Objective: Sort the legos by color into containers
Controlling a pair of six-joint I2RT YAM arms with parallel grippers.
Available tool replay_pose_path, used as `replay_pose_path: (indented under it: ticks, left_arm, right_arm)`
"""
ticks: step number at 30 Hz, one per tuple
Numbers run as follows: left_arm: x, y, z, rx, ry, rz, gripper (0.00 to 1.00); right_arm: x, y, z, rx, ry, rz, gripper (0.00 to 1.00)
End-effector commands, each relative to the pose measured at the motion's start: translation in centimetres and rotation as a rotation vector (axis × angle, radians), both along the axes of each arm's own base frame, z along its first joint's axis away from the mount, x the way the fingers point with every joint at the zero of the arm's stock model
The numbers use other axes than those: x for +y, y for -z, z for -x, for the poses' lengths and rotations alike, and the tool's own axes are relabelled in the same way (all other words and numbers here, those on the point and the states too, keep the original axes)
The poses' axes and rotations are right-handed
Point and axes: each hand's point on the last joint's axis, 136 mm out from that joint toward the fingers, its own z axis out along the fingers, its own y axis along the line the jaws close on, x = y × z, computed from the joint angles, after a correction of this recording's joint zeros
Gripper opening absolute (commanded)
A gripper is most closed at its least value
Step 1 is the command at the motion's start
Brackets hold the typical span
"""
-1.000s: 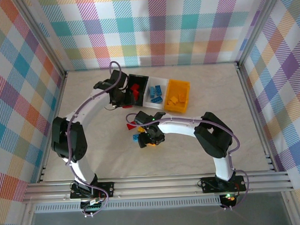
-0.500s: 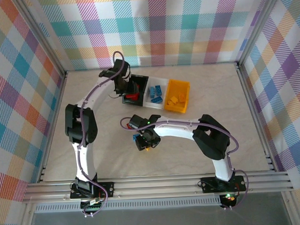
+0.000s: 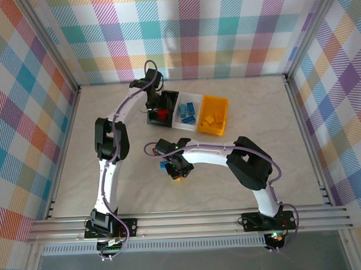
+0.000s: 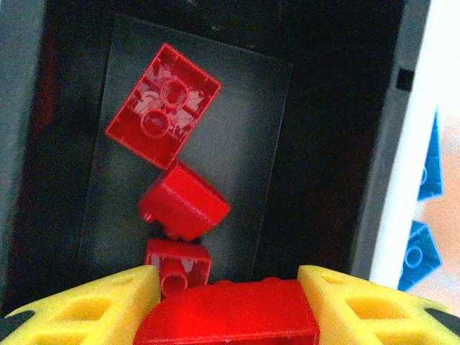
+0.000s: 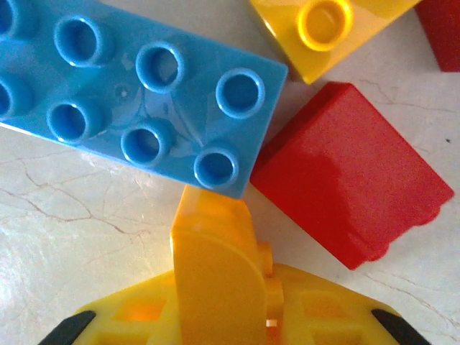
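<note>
One red lego (image 4: 228, 323) in left end effector (image 4: 226, 298), above black bin (image 4: 327, 144)

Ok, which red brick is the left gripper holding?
The smooth red brick clamped between the yellow fingers of the left gripper, over the black bin. The other three red bricks lie loose on the bin floor.

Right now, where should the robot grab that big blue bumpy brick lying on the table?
Probably across its width, coming straight down and pinching the two long smooth sides of the blue plastic studded brick. It lies flat with its studs up, so the top offers nothing to pinch, and the red sloped plastic brick crowds its short end.
</note>
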Motion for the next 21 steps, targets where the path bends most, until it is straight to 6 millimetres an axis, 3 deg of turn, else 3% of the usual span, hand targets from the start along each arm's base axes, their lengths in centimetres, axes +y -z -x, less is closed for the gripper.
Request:
replay_pose_path:
  ticks: [1,5,9,14,18,21]
  left_arm:
    - [0.1,0.4,-0.2,0.023,0.01,-0.013,0.58]
    - [0.1,0.9,-0.5,0.027,0.012,-0.019,0.64]
    - [-0.1,0.7,-0.5,0.027,0.018,-0.009,0.73]
    - [-0.7,-1.8,0.0,0.007,0.027,0.036,0.78]
    - [-1.3,-5.1,1.8,-0.034,0.05,0.049,0.8]
    - [-2.3,-6.7,4.5,-0.059,0.083,0.05,0.82]
  right_arm:
    - [-1.2,-2.9,0.5,-0.012,0.01,-0.022,0.24]
    - [-3.0,-5.4,0.6,-0.012,0.054,-0.076,0.24]
    - [-5.9,-8.7,-1.6,-0.066,0.119,-0.119,0.25]
    - [-10.0,-11.5,-8.5,-0.151,0.238,-0.173,0.26]
    - [-12.7,-11.5,-14.5,-0.188,0.319,-0.187,0.26]
    - [-13.9,-11.3,-18.3,-0.201,0.362,-0.187,0.26]
